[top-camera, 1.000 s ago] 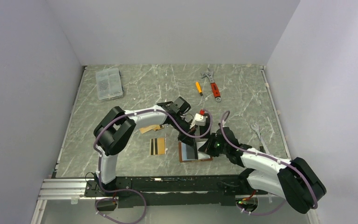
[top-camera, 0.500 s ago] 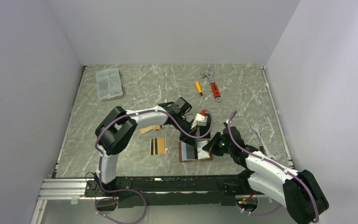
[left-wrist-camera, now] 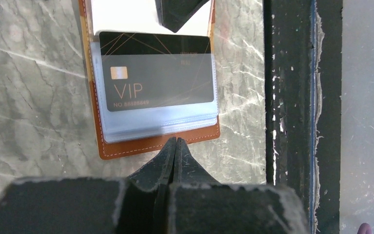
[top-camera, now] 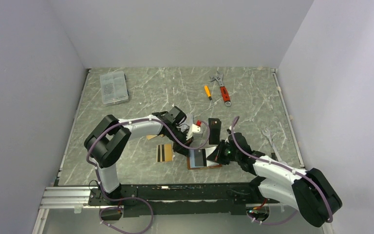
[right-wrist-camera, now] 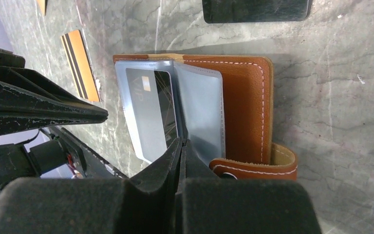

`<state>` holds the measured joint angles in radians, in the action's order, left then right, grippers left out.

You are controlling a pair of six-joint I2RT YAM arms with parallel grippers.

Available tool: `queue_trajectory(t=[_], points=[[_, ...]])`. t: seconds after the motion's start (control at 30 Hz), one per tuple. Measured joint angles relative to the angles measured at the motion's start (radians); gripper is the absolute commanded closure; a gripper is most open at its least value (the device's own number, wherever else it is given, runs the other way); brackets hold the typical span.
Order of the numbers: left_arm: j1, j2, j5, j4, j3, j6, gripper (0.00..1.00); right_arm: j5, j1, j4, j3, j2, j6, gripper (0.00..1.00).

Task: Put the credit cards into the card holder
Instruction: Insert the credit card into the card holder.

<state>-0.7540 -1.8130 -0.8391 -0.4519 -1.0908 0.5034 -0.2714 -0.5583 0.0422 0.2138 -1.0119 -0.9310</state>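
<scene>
— What is found to the left of the card holder?

— A clear plastic box (top-camera: 113,87) is set well to the left of the card holder (top-camera: 203,159) and far behind it, on the marbled tabletop (top-camera: 141,105). Nearer, an orange card (top-camera: 150,137) is partly hidden under the left arm (top-camera: 141,122). A striped card (top-camera: 164,152), gold with black bands, is laid flat just left of the holder.

— And the left gripper?

— The left gripper (left-wrist-camera: 175,145) is held with its fingers pressed together, with nothing between them. Its tip is placed right at the holder's left edge, touching it or very nearly.

— How is the holder itself seen?

— It is laid open on the tabletop, brown leather down and clear sleeves (right-wrist-camera: 202,112) up. A black card (left-wrist-camera: 156,78) printed "VIP" is lodged in the top sleeve, with one edge left sticking out. The snap tab (right-wrist-camera: 253,168) is seen close beside the right gripper's tip.

— The right gripper?

— The right gripper (right-wrist-camera: 181,146) is closed as well, with nothing clamped. Its tip is set over the sleeves from the holder's right side; whether a sleeve is being pressed cannot be told.

— What is seen further right?

— A black rectangle (top-camera: 215,130) is seen just behind the holder. An orange screwdriver (top-camera: 207,91) and a red-handled wrench (top-camera: 222,90) are left far behind it, and a silver wrench (top-camera: 269,139) is laid well to its right.
</scene>
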Motion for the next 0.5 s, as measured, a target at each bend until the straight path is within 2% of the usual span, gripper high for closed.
queue_trajectory(t=[0.5], points=[[0.0, 0.0, 0.051, 0.036, 0.058, 0.001, 1.0, 0.05, -0.051, -0.001, 0.027, -0.056, 0.004, 1.0]])
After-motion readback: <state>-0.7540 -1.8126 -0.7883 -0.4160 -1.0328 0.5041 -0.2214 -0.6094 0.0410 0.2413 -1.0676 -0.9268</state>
